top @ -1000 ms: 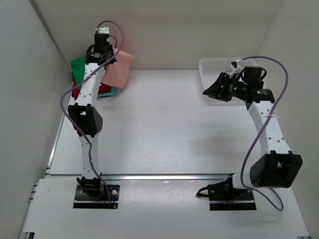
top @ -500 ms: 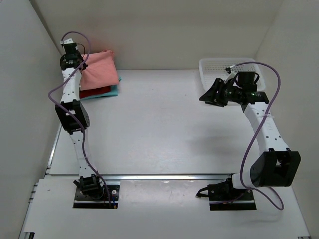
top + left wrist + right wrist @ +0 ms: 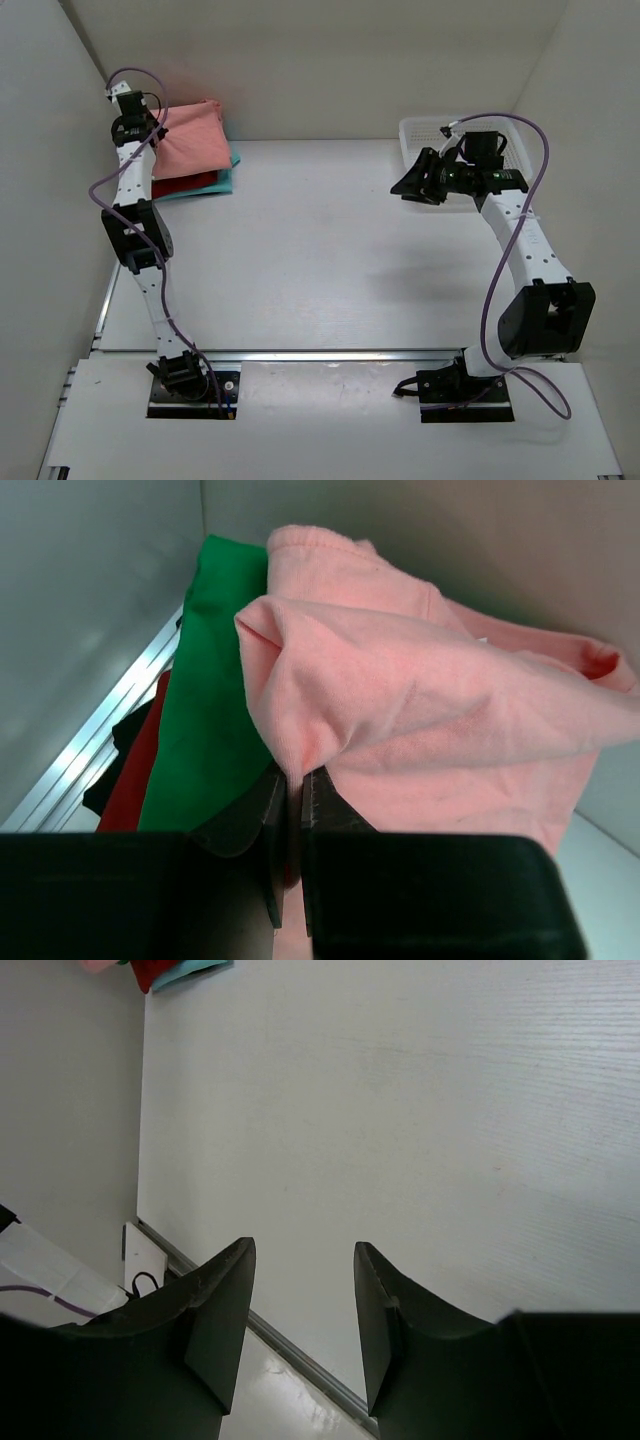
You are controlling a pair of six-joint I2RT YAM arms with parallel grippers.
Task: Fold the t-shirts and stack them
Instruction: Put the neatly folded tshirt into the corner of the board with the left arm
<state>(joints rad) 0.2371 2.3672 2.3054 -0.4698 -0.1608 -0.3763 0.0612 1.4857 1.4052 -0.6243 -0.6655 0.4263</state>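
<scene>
The salmon-pink t-shirt (image 3: 193, 139) lies folded on top of the stack at the table's far left corner, over the red t-shirt (image 3: 187, 185) and the light teal t-shirt (image 3: 222, 184). In the left wrist view the pink t-shirt (image 3: 420, 690) rests beside the green t-shirt (image 3: 212, 680). My left gripper (image 3: 150, 127) is shut on a pinch of the pink cloth at the stack's left edge, as the left wrist view (image 3: 294, 780) shows. My right gripper (image 3: 402, 187) is open and empty, held above the table's right side; the right wrist view (image 3: 303, 1252) shows only bare table between its fingers.
A white mesh basket (image 3: 420, 140) stands at the far right, behind the right gripper. White walls close in on the left, back and right. The stack's edge (image 3: 170, 972) shows at the top left of the right wrist view.
My left gripper has carried the pink t-shirt left, and it now lies spread over the stack. The right gripper has shifted slightly left.
</scene>
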